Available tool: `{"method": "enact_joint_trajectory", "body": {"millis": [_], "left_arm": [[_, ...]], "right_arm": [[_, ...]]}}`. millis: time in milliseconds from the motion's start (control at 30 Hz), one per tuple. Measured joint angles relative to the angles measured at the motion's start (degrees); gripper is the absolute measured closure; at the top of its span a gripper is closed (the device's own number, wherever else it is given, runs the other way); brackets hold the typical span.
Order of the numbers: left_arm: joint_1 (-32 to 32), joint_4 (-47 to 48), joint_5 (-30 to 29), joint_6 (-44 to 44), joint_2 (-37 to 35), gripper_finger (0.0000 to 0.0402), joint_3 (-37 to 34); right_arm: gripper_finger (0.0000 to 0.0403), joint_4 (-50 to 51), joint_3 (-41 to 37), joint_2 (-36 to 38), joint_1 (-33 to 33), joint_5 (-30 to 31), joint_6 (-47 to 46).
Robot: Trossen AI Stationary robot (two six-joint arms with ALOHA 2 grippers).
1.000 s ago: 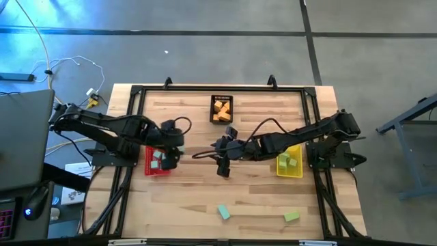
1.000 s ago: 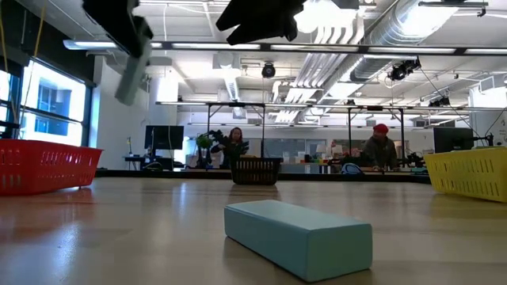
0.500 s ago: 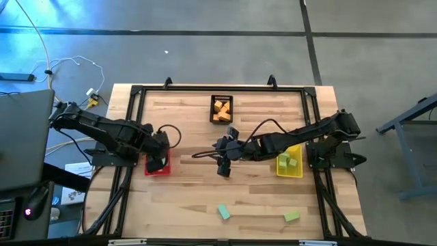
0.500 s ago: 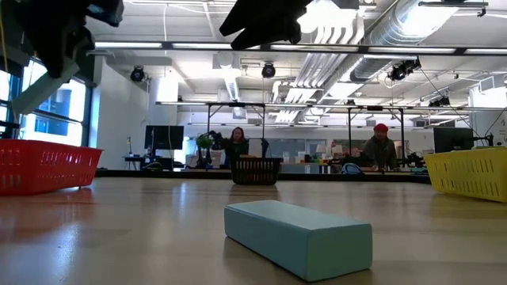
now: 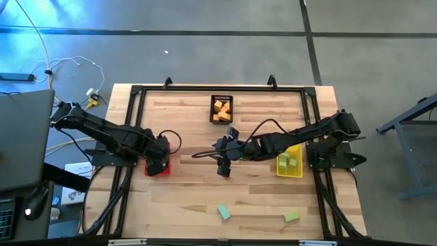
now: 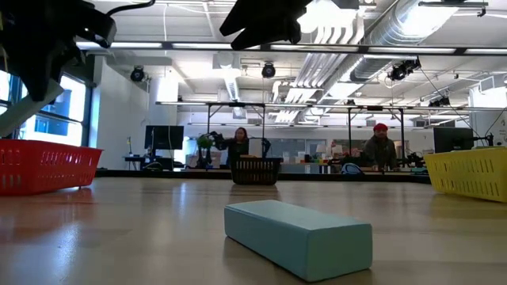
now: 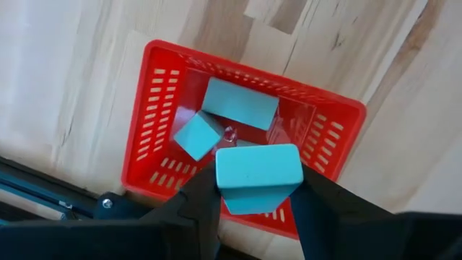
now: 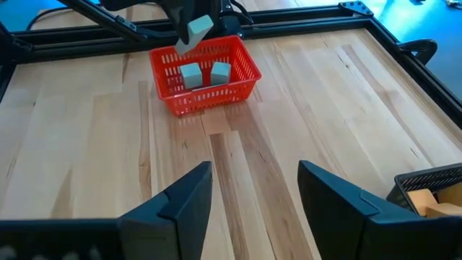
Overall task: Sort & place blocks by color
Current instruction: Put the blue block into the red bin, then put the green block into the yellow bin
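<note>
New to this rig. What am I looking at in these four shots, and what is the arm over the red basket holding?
Two robot arms sort blocks by colour on a wooden table. One camera looks straight down, one sits at table height, one rides each wrist. The left gripper hangs over the red basket, holding a teal block between its fingers; more teal blocks lie inside. The right gripper waits open mid-table. The black basket holds orange blocks, the yellow basket green ones. A teal bar and a green block remain loose.
</note>
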State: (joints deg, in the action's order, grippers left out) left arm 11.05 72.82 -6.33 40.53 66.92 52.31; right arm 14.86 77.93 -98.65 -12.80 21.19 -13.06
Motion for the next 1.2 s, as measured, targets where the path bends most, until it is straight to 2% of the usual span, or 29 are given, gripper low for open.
{"method": "enact_joint_trajectory", "body": {"millis": [533,833,1000,1200], "left_arm": [[0.00,-0.14,-0.23,-0.20,0.00,0.0221,0.00],[-0.02,-0.17,-0.29,-0.85,0.00,0.0214,0.00],[-0.02,-0.21,-0.40,-3.21,-0.07,0.0213,1.53],[-0.02,-3.07,-3.54,-6.73,-0.09,0.0213,3.72]], "right_arm": [[0.0212,4.30,-0.02,0.00,-0.32,-0.26,-6.17],[0.0212,5.91,-0.02,0.00,-2.33,-0.07,-8.01],[0.0212,9.31,-0.02,0.00,-4.35,-0.17,-13.06],[0.0212,18.05,-0.02,0.00,-7.37,-0.17,-24.41]]}}
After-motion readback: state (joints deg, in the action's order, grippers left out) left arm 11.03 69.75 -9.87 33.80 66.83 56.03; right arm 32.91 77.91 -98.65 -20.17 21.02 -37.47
